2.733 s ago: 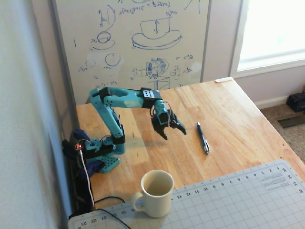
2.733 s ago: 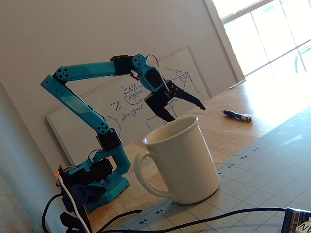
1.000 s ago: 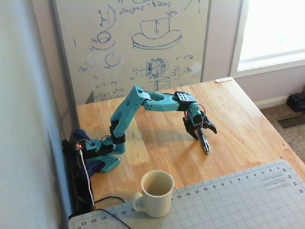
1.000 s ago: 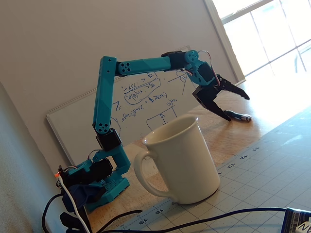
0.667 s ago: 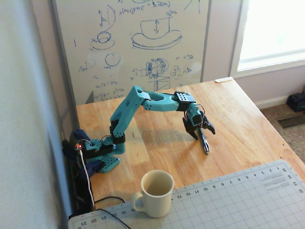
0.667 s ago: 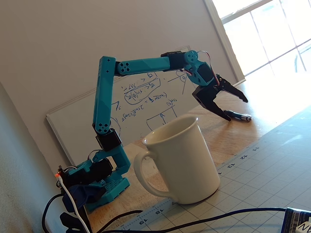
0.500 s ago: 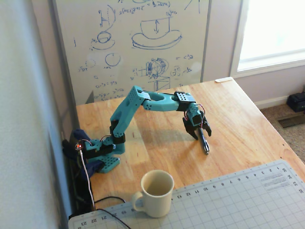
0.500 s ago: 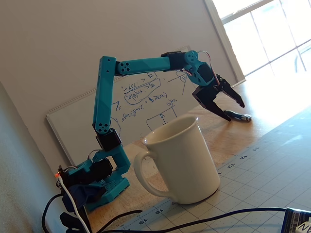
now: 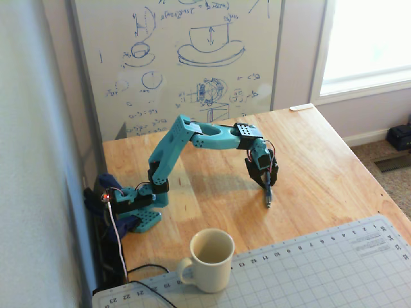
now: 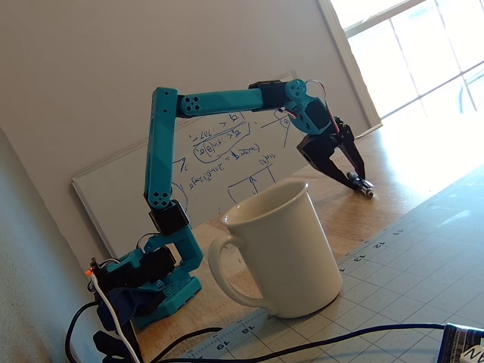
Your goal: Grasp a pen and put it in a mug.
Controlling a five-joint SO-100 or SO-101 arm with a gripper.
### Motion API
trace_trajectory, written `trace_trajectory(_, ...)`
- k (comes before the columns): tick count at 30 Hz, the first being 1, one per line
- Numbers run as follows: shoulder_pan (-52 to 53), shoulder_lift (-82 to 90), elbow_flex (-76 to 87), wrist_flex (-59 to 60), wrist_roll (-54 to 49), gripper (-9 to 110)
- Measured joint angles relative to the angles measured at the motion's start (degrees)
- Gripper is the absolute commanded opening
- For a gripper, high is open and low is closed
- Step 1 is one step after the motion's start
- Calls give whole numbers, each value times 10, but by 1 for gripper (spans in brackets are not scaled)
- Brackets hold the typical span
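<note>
Gripper (image 9: 265,183) is down on the table with its jaws pinched around the pen (image 9: 268,197), which lies flat, well apart from the mug (image 9: 209,260). I'd lift slowly and check it doesn't pivot before swinging over.

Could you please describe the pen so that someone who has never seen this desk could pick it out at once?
On the light wooden table, follow the teal robot arm out to its black gripper. The slim dark blue-black pen lies on the wood between the gripper's fingers, silvery tip poking out. It is the only thin dark stick here; the cream-white ceramic mug stands apart.
</note>
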Motion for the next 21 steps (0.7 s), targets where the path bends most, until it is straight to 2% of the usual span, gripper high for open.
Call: trace_trajectory(21,-2,198,214,5,-16,0)
